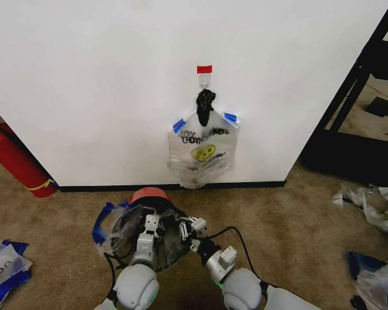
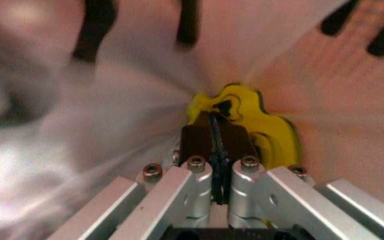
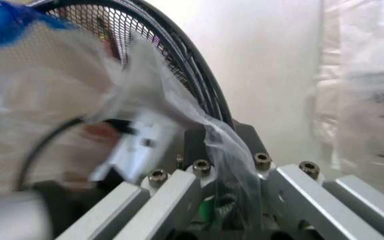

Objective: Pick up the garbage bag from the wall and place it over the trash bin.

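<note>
Both grippers, left (image 1: 151, 224) and right (image 1: 186, 227), fingers pinched shut on the garbage bag (image 1: 123, 236); spread it evenly over the trash bin rim (image 1: 150, 192).

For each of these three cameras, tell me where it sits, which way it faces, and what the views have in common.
Head view: high on the robot, looking forward and down at the plain white wall, a hanging translucent THANK YOU bag and the round dark trash bin; both arms show.
Left wrist view: behind the left pincer, shut on a thin whitish bag with a yellow smiley.
Right wrist view: behind the right pincer, pinching film at the bin's mesh rim.
Shared: the pinched bag and a pincer at it.
</note>
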{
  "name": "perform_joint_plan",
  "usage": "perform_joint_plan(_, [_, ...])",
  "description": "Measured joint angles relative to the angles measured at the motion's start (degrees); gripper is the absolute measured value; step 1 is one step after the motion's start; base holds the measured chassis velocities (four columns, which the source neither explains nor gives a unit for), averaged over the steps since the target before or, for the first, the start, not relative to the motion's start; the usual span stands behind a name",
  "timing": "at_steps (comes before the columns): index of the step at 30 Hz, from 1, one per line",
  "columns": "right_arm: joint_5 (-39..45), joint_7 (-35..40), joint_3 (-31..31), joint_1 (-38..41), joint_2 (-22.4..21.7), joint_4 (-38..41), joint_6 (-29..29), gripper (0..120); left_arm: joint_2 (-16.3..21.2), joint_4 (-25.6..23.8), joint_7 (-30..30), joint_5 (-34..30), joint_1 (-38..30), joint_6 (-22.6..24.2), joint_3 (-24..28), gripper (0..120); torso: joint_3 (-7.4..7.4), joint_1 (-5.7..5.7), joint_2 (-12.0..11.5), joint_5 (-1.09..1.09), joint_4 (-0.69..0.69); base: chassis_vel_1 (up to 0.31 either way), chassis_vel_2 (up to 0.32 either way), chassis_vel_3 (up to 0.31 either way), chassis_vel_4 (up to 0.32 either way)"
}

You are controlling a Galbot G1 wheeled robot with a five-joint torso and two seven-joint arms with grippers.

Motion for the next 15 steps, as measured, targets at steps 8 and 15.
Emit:
perform_joint_plan(8, [0.86, -0.88, 0.44, -0.12, 0.06, -0.52, 0.25, 0, 1.56, 0.69, -0.25, -1.07, -1.55, 0.33, 0.67, 0, 0.00, 0.00, 0.00, 0.00, 0.00, 0.000, 0.000, 0.000, 0.000])
perform_joint_plan(15, [1.28, 1.36, 2.93, 1.26, 2.99, -5.82, 1.32, 0, 3.57, -4.61, -0.09, -0.87, 3.31, 0.12, -0.86, 0, 0.00, 0.00, 0.00, 0.00, 0.00, 0.000, 0.000, 0.000, 0.000])
